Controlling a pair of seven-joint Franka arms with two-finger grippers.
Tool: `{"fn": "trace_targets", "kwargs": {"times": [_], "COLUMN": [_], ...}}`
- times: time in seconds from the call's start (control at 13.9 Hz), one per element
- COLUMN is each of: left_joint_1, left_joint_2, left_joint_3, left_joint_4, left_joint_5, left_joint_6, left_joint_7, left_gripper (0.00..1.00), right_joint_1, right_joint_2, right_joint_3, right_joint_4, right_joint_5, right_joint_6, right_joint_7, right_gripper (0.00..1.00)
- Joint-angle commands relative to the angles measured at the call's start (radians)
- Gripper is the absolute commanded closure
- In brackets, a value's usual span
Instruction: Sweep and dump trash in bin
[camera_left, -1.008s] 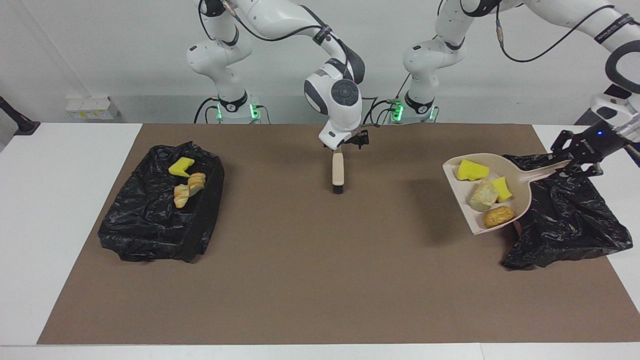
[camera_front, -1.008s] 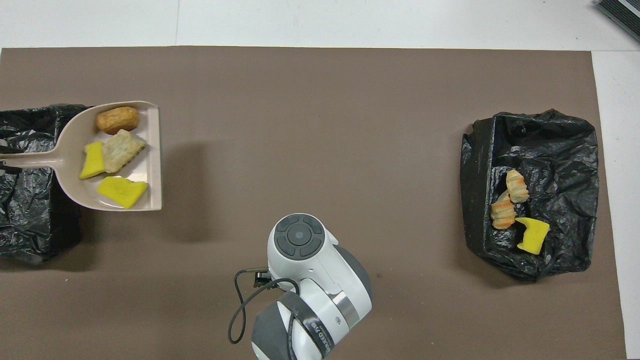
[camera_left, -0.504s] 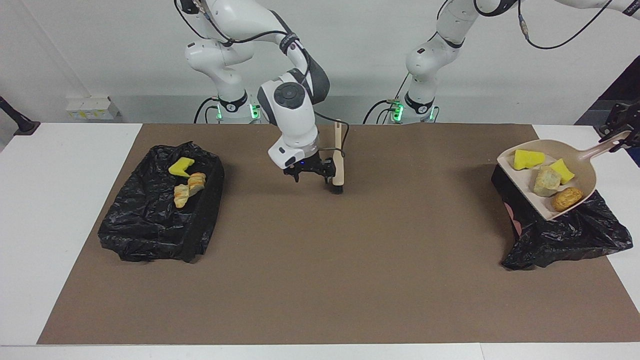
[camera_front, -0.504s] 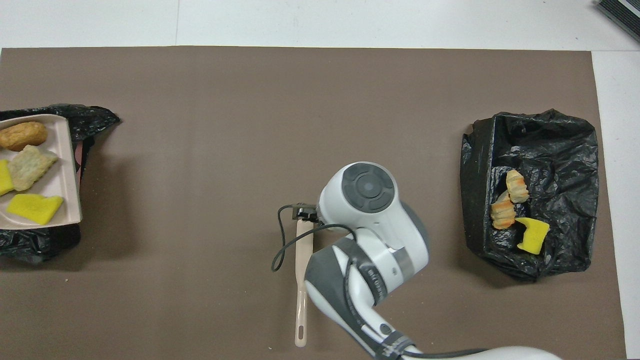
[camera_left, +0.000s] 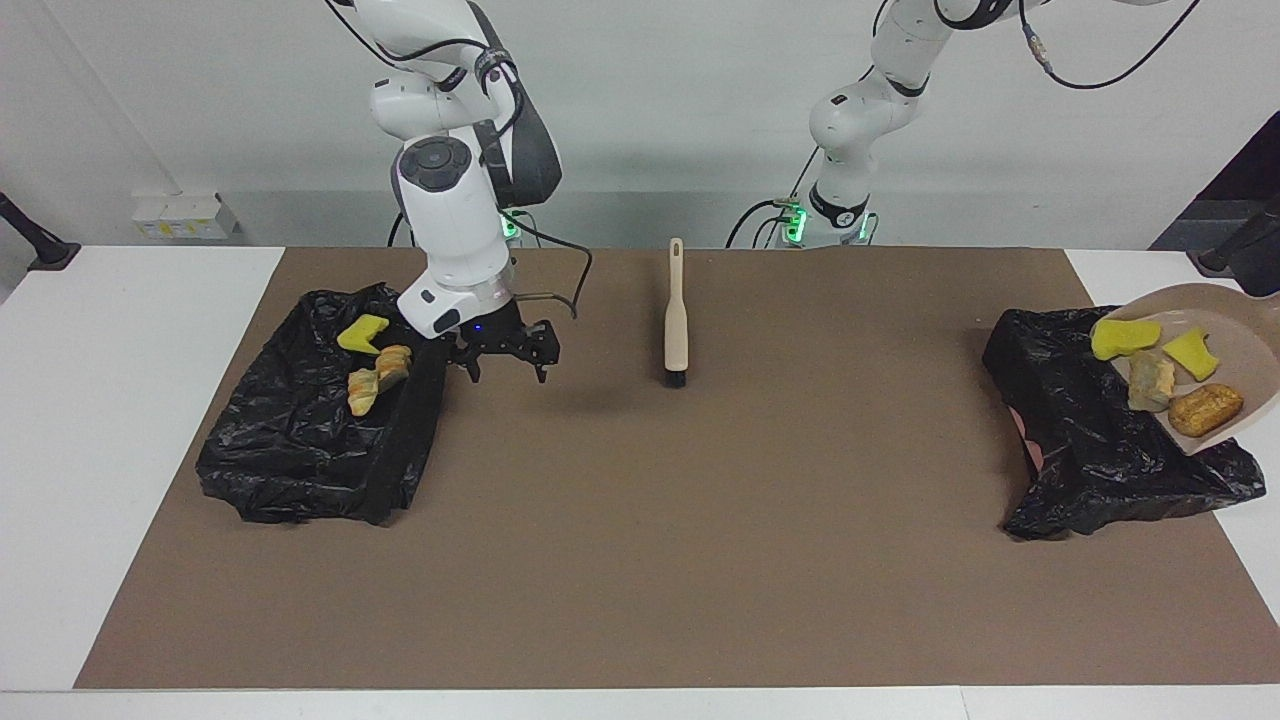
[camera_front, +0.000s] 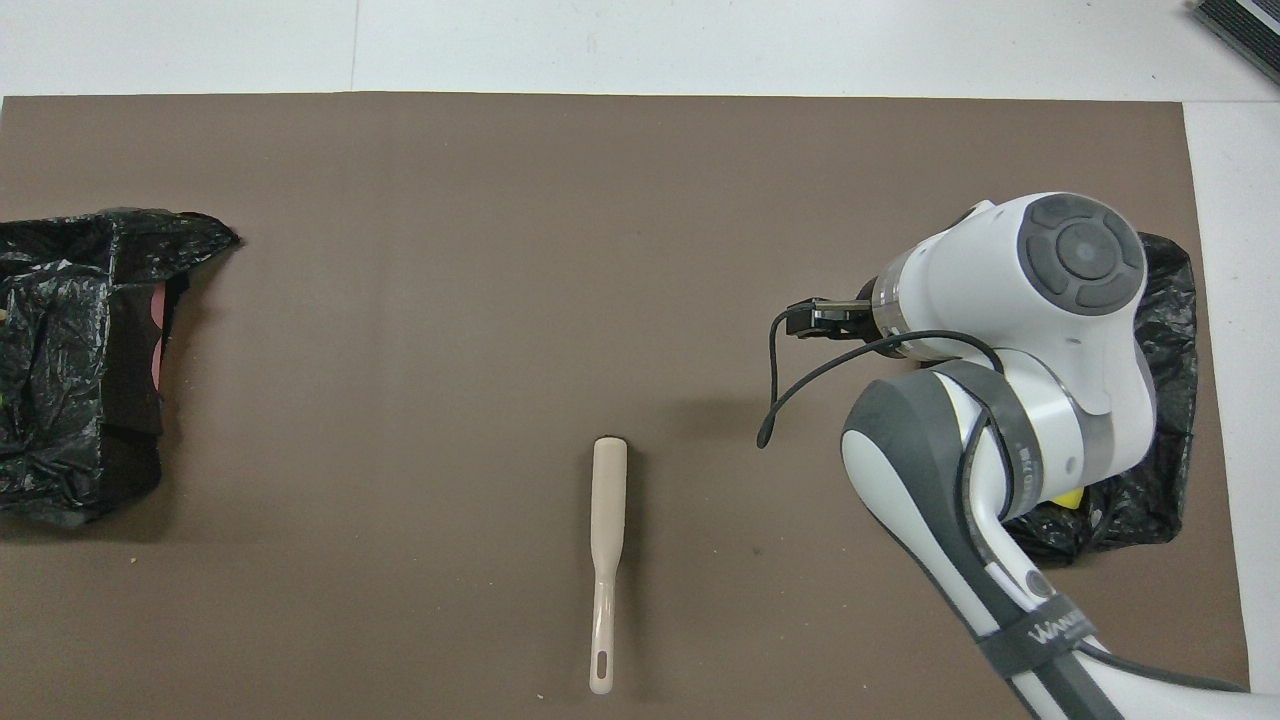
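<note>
In the facing view the right gripper (camera_left: 505, 362) hangs with its jaws spread wide and empty over the mat (camera_left: 640, 560), just beside the black bin (camera_left: 300, 450) at the right arm's end. In that bin lie a yellow scrap (camera_left: 360, 333) and two orange-beige lumps (camera_left: 378, 378). The brush (camera_left: 676, 320) lies flat on the mat mid-table, bristles pointing away from the robots. At the left arm's end the dustpan (camera_left: 1255, 310) is held up, tilted, over the second bin (camera_left: 1090, 430), carrying two yellow scraps (camera_left: 1122, 337), a beige lump (camera_left: 1150, 379) and a brown lump (camera_left: 1205, 409). The left gripper is out of frame, holding the dustpan. In the overhead view the right arm (camera_front: 1010, 400) covers most of its bin (camera_front: 1165, 490); only a sliver of yellow (camera_front: 1068, 496) shows. The brush (camera_front: 606, 560) lies alone, and the other bin (camera_front: 70, 370) sits at the edge; dustpan and left gripper are out of frame.
</note>
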Motion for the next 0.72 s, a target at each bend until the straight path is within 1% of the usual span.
{"fn": "trace_targets", "kwargs": {"times": [0.0,0.14,0.29,0.43,0.5,0.58,0.65], "left_joint_1": [-0.046,-0.05,-0.059,-0.073,-0.074,-0.074,-0.086], "left_joint_2": [-0.013,-0.015,-0.021,-0.027,-0.029,-0.032,-0.042], "left_joint_3": [0.011,0.011,0.011,0.011,0.007,0.004,0.001], "left_joint_4": [-0.013,-0.013,-0.013,-0.014,-0.014,-0.019,-0.033], "left_joint_5": [0.113,0.149,0.169,0.175,0.164,0.161,0.156], "left_joint_6": [0.046,0.046,0.053,0.046,0.037,0.028,0.01], "left_joint_7": [-0.008,-0.008,-0.002,-0.003,-0.005,-0.003,-0.005], "left_gripper": [1.0,1.0,1.0,1.0,1.0,1.0,1.0], "right_joint_1": [-0.049,-0.084,-0.071,-0.071,-0.071,-0.071,-0.071], "right_joint_2": [-0.035,-0.065,-0.117,-0.149,-0.16,-0.164,-0.164], "right_joint_3": [0.01,0.001,-0.083,-0.138,-0.172,-0.207,-0.226], "right_joint_4": [0.087,0.118,0.119,0.128,0.151,0.189,0.246], "right_joint_5": [-0.021,-0.032,-0.047,-0.044,-0.042,-0.041,-0.036], "right_joint_6": [-0.127,-0.207,-0.246,-0.296,-0.323,-0.379,-0.46], "right_joint_7": [-0.029,-0.093,-0.17,-0.21,-0.222,-0.253,-0.306], "right_gripper": [0.0,0.0,0.0,0.0,0.0,0.0,0.0]}}
